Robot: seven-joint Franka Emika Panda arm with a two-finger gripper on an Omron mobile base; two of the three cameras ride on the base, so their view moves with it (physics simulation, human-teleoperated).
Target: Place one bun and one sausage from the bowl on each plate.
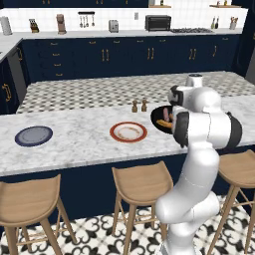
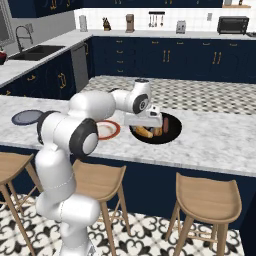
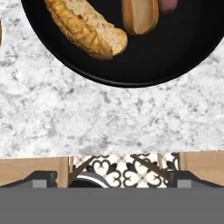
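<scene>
Left base view, read from left to right: you have the dark blue-grey plate [image 1: 33,135] far left on the marble counter [image 1: 79,144], bare. Well apart to its right lies the red-rimmed plate [image 1: 128,132], also bare. Right again, just beside that plate, sits the black bowl [image 1: 158,118], partly hidden behind the arm; a sausage [image 1: 165,115] and something orange show in it. Two small shakers [image 1: 139,105] stand behind the red-rimmed plate.

In the right base view the gripper [image 2: 142,121] shows against the far left rim of the bowl [image 2: 171,134], with a bun [image 2: 144,132] and a reddish sausage [image 2: 165,123] showing just below it.

In the hand view, the long bun [image 3: 85,29] lies up and left of the fingertips [image 3: 42,178], its long axis running diagonally from upper left to lower right. A second bun [image 3: 140,15] lies to its right. The bowl's rim [image 3: 131,81] is ahead of the hand, with bare counter between.

Hand state: the two fingertips stand wide apart, holding nothing.

Pose: the forearm reaches out level and the hand points straight down.

Judgement: no item is plated yet. You must advance the hand over the long bun and turn the wrist across its axis before descending.
</scene>
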